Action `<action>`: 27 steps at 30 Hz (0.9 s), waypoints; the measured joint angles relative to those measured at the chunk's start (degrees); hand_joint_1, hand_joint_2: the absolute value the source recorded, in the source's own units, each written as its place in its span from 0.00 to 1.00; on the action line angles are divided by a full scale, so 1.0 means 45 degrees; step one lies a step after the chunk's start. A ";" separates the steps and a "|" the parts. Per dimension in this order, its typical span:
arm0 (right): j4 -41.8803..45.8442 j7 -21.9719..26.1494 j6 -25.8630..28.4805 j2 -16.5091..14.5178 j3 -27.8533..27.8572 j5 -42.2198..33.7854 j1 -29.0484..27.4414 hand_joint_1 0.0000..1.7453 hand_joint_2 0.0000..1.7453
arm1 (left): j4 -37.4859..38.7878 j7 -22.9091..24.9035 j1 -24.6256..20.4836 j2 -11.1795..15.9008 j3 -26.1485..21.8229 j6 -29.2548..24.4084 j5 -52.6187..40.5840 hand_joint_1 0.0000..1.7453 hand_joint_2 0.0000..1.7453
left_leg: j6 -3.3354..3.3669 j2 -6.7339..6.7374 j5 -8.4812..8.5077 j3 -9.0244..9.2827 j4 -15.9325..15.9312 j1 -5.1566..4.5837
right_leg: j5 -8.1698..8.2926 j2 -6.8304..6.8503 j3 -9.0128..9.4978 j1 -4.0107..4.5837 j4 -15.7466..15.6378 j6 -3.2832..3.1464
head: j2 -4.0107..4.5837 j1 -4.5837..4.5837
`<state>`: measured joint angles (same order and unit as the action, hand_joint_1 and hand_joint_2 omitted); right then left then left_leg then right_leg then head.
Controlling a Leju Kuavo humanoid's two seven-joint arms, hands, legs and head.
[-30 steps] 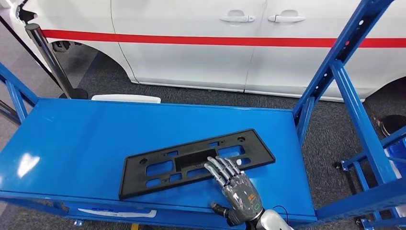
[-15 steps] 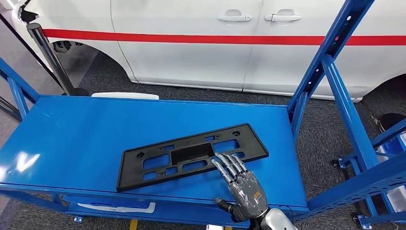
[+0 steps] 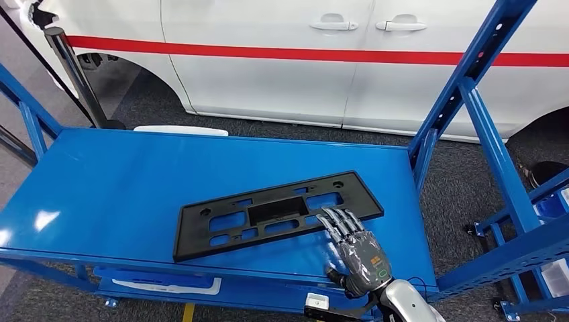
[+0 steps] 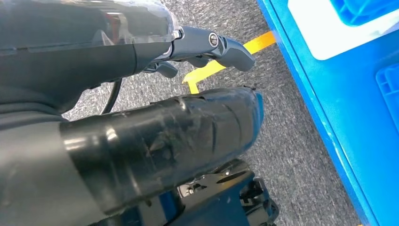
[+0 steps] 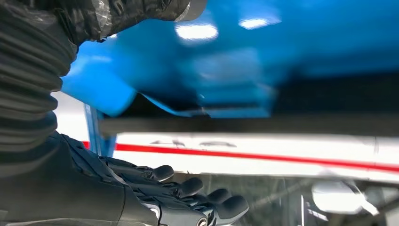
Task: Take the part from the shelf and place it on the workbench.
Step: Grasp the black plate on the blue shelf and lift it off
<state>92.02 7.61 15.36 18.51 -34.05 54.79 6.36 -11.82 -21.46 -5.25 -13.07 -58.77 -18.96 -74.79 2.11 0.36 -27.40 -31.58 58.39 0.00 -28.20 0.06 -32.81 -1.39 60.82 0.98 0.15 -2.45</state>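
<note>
The part, a flat black plate (image 3: 275, 212) with several cut-outs, lies slantwise on the blue shelf top (image 3: 121, 181), toward its front right. My right hand (image 3: 359, 255) reaches in over the shelf's front edge, palm down and fingers stretched out, fingertips (image 3: 335, 218) above the plate's near edge by its right end. It grips nothing. In the right wrist view the same hand (image 5: 155, 197) has its fingers extended, with the blurred blue shelf beyond. My left hand (image 4: 207, 44) hangs at my side above the carpet and holds nothing.
Blue uprights (image 3: 470, 87) frame the shelf on the right, with lower rails (image 3: 30, 127) on the left. A white car with a red stripe (image 3: 268, 67) stands behind, and a black post (image 3: 70, 74) at back left. Blue bins (image 3: 553, 204) sit at far right.
The head view has shifted slightly. My right hand has moved above the plate's near edge toward its right end. The plate lies much as before.
</note>
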 joint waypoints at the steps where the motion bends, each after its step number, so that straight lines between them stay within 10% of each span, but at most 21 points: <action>1: -0.0019 -0.0022 -0.0110 0.0081 0.0024 -0.0021 0.0016 0.00 1.00 | 0.0000 0.0000 -0.0001 0.0001 0.0000 -0.0002 0.0011 0.00 0.00 | -0.0065 0.0000 -0.0006 -0.0054 0.0047 -0.0020 | -0.0043 -0.0011 0.0010 0.0031 -0.0117 -0.0051 | 0.0000 0.0008; 5: -0.0045 -0.0153 -0.0529 0.0301 0.0160 -0.0090 0.0108 0.00 1.00 | 0.0000 0.0001 -0.0004 0.0009 0.0000 -0.0011 0.0027 0.00 0.00 | -0.0299 0.0002 -0.0349 -0.0291 0.0492 0.0014 | 0.0070 -0.0014 -0.0047 0.0024 -0.0220 -0.0342 | 0.0000 0.0018; 10: -0.0073 -0.0287 -0.0671 0.0452 0.0302 -0.0079 0.0201 0.00 1.00 | 0.0000 -0.0006 0.0033 0.0011 0.0000 -0.0012 0.0045 0.00 0.00 | -0.0447 0.0000 -0.1703 -0.1636 0.3609 0.0071 | 0.0120 0.0032 -0.0088 0.0077 -0.0243 -0.0464 | 0.0000 0.0021; 16: -0.0146 -0.0356 -0.0509 0.0457 0.0479 0.0140 0.0289 0.00 1.00 | 0.0000 -0.0016 -0.0004 0.0023 -0.0004 -0.0012 0.0025 0.00 0.00 | -0.0201 -0.0025 -0.0110 0.0014 0.0082 -0.0022 | 0.0169 0.0003 -0.0113 0.0124 -0.0217 -0.0349 | 0.0000 0.0017; 20: -0.0191 -0.0361 -0.0397 0.0457 0.0522 0.0236 0.0337 0.00 1.00 | 0.0000 -0.0013 0.0025 0.0018 -0.0005 -0.0011 0.0005 0.00 0.00 | 0.0045 -0.0020 0.0073 0.0036 -0.0159 0.0007 | 0.0049 0.0003 -0.0231 0.0127 -0.0053 -0.0099 | 0.0000 0.0011; 24: -0.0363 -0.0361 -0.0120 0.0430 0.0543 0.0508 0.0445 0.00 1.00 | 0.0000 0.0039 -0.0007 0.0010 -0.0005 0.0005 -0.0086 0.00 0.00 | 0.0189 0.0002 0.0186 -0.0011 -0.0258 0.0007 | -0.1339 -0.0004 -0.1470 0.0114 0.2628 0.0014 | 0.0000 -0.0001; 27: -0.0648 -0.0412 0.0069 0.0291 0.0542 0.0834 0.0597 0.00 1.00 | 0.0000 0.0083 0.0001 0.0005 0.0011 0.0027 -0.0177 0.00 0.00 | 0.0172 -0.0007 0.0154 -0.0028 -0.0169 0.0005 | -0.0780 -0.0001 -0.1346 0.0079 0.2439 0.0042 | 0.0000 -0.0001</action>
<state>89.11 5.76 15.67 19.82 -31.62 58.54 9.05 -11.82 -21.09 -5.25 -13.05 -58.72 -18.84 -75.59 2.89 0.33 -26.71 -31.71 57.64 0.03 -31.71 0.05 -38.87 -1.03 71.80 1.17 0.15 -2.45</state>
